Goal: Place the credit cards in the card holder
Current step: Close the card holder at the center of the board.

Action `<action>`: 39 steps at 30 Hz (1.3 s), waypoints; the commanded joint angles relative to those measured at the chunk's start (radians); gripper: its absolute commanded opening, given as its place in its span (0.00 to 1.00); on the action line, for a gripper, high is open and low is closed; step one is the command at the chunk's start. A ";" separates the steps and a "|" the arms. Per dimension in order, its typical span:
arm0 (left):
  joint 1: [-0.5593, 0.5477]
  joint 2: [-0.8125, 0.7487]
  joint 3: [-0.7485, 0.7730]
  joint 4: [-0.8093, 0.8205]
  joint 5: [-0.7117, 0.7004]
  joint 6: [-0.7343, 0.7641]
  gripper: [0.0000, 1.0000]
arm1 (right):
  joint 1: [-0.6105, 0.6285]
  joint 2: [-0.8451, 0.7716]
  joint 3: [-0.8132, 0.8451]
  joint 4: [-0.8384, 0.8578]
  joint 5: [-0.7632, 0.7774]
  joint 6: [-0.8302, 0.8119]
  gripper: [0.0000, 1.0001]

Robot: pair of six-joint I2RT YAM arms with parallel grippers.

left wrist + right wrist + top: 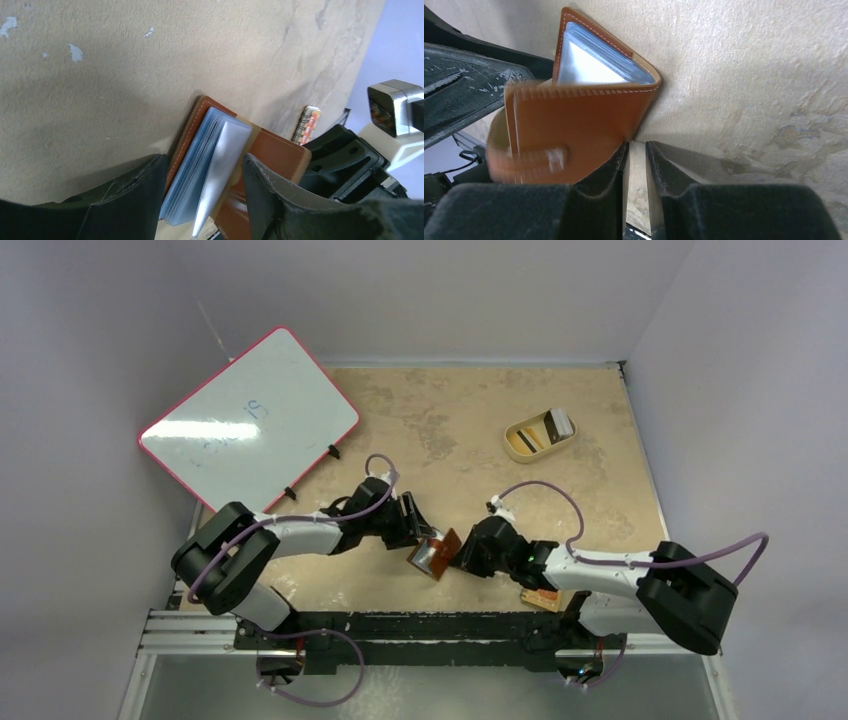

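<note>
Nearest the arm bases, well to the right of the holder, an orange-red packet lies mostly under the right arm, with only its wire-bound edge showing. The holder lies open on the tabletop between the two arms, its bluish clear pockets fanned up. The left fingers are spread wide, one on each side of those pockets, and do not seem to clamp them. The right fingers stand close together at the holder's brown cover. A thin strip of tabletop shows in the gap, and I cannot tell whether they nip the cover's corner or only press beside it. The step in hand looks like opening and steadying the holder, with no card lifted yet. The cards lie in a tan dish well beyond the holder, to its right. Next, one arm likely has to pin the holder open while the other fetches a card and slides it edge-first into a pocket, which needs fine aim. A whiteboard lies far beyond the holder, to its left. The snap tab is blurred, the fingers cut off the holder's lower part, and the cards are too small to count.
</note>
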State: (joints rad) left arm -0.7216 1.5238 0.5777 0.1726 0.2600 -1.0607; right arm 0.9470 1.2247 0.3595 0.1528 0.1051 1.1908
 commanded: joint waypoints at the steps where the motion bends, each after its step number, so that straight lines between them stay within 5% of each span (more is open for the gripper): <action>1: -0.011 0.019 -0.080 0.234 0.100 -0.142 0.57 | -0.004 0.046 0.010 -0.037 0.001 -0.030 0.22; 16: -0.011 -0.051 -0.149 0.489 0.188 -0.370 0.49 | -0.025 0.141 0.085 0.018 0.019 -0.157 0.23; 27: -0.011 -0.145 -0.127 0.234 0.107 -0.249 0.48 | -0.160 0.290 0.183 0.277 -0.101 -0.467 0.26; 39: -0.011 -0.004 0.046 0.115 0.037 -0.066 0.47 | -0.310 0.130 0.165 0.044 -0.067 -0.510 0.37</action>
State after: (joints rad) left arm -0.7303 1.5070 0.5484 0.3973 0.3668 -1.2423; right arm 0.6838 1.4483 0.5301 0.3046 0.0132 0.7311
